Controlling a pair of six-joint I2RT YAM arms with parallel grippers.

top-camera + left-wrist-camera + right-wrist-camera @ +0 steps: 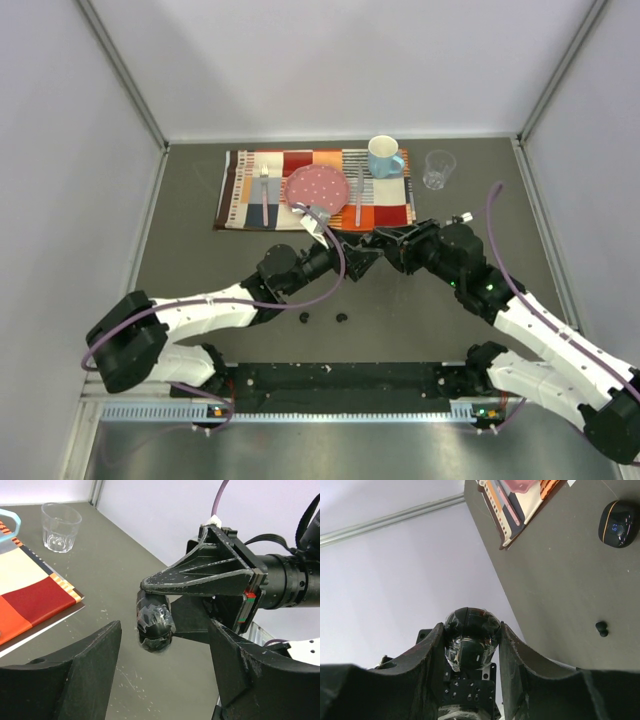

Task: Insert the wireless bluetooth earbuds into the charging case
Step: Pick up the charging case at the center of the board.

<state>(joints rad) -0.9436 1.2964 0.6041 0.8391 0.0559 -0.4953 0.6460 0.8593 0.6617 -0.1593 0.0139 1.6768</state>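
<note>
Left hand (165,626) wide, right hand (471,630) tight

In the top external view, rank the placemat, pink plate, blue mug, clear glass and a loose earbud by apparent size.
placemat
pink plate
blue mug and clear glass: nearly alike, so unranked
loose earbud: by far the smallest

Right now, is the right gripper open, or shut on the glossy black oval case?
Shut: the right gripper has both fingers pressed against the sides of the glossy black oval case.
</note>
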